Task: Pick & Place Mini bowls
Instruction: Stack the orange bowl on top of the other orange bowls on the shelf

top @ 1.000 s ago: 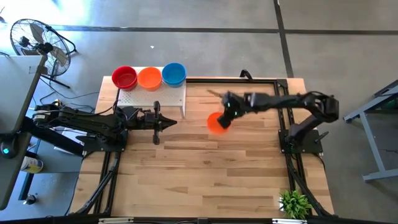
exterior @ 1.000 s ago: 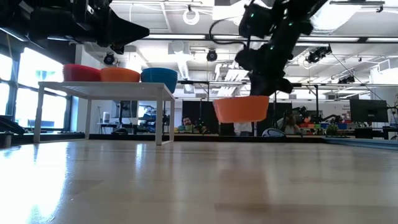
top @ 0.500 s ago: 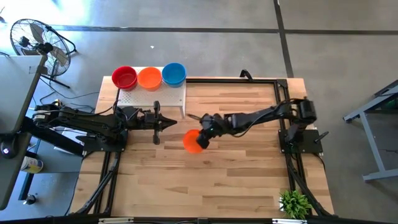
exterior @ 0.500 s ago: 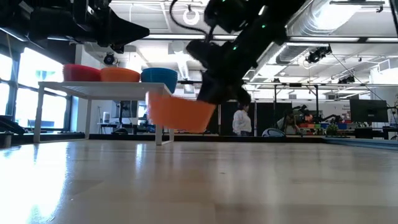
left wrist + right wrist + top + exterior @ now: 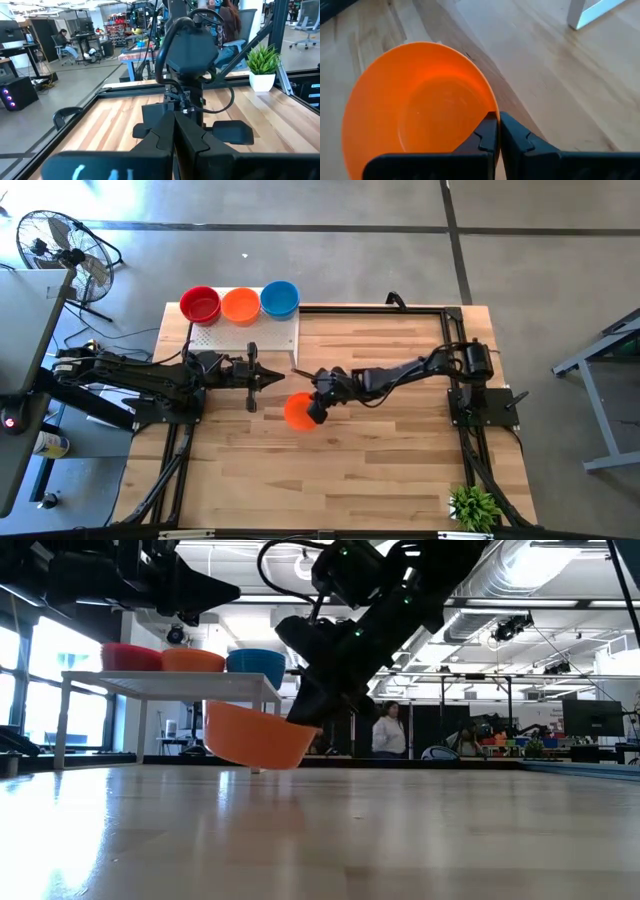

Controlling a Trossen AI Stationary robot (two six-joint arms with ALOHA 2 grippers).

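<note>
The wooden table [image 5: 330, 470] carries a white perforated board [image 5: 245, 332] on legs at its far left corner. No brand, label or writing can be read anywhere in these views.

The right arm stretches across the table toward the left. Its right gripper [image 5: 318, 406] sits near the table's middle, just in front of the board, with its fingers [image 5: 489, 134] pinched narrow on the rim of an orange mini bowl [image 5: 298, 411]. In the right wrist view that bowl [image 5: 420, 120] is open side up, one finger inside the rim and one outside. The low view shows the bowl [image 5: 255, 737] tilted, its bottom very close to the tabletop; whether it touches cannot be told.

The left arm lies along the table's left side, and its left gripper [image 5: 268, 378] hangs just in front of the board, near the held bowl. Its fingers [image 5: 187, 136] are pressed together on nothing.

Three more mini bowls stand in a row on the board: a red bowl [image 5: 200, 305], a second orange bowl [image 5: 240, 305] and a blue bowl [image 5: 280, 299], each just beside the next.

A small potted plant [image 5: 473, 507] stands at the table's near right corner.
</note>
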